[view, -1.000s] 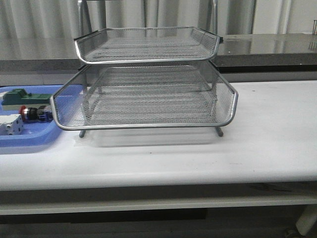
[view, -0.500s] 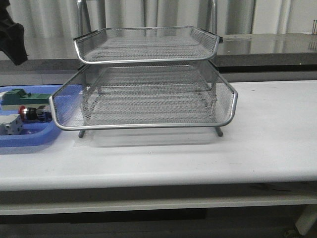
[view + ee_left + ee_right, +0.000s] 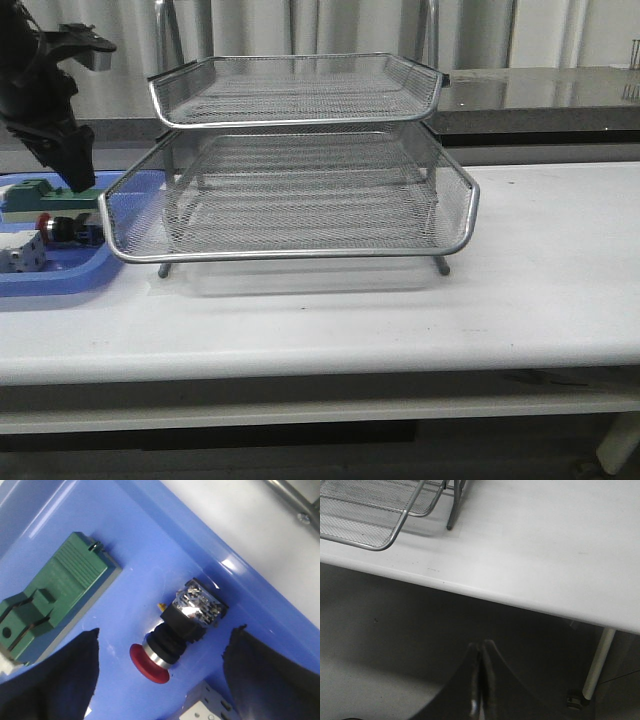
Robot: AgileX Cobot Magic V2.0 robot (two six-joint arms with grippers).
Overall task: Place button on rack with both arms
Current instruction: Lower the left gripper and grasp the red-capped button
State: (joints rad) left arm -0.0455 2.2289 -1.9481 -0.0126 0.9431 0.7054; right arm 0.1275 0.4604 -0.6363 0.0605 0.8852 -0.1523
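Observation:
The button (image 3: 175, 632), with red head, black-and-silver body and a rear block, lies on its side in the blue tray (image 3: 150, 545); it also shows in the front view (image 3: 62, 229). My left gripper (image 3: 72, 175) hangs just above it at the far left, jaws open, its dark fingers (image 3: 60, 675) on either side of the button without touching it. The silver wire-mesh rack (image 3: 300, 190) stands mid-table, right of the tray. My right gripper (image 3: 481, 647) is shut and empty, above and out past the table's front edge, out of the front view.
A green block (image 3: 55, 595) and a white boxy part (image 3: 22, 252) lie in the blue tray (image 3: 60, 275) beside the button. The rack's leg (image 3: 451, 510) and lower tray corner show in the right wrist view. The white table (image 3: 540, 260) extends right of the rack.
My left arm has come into the front view from the upper left and moved down over the blue tray, above the button. The button and rack have not moved.

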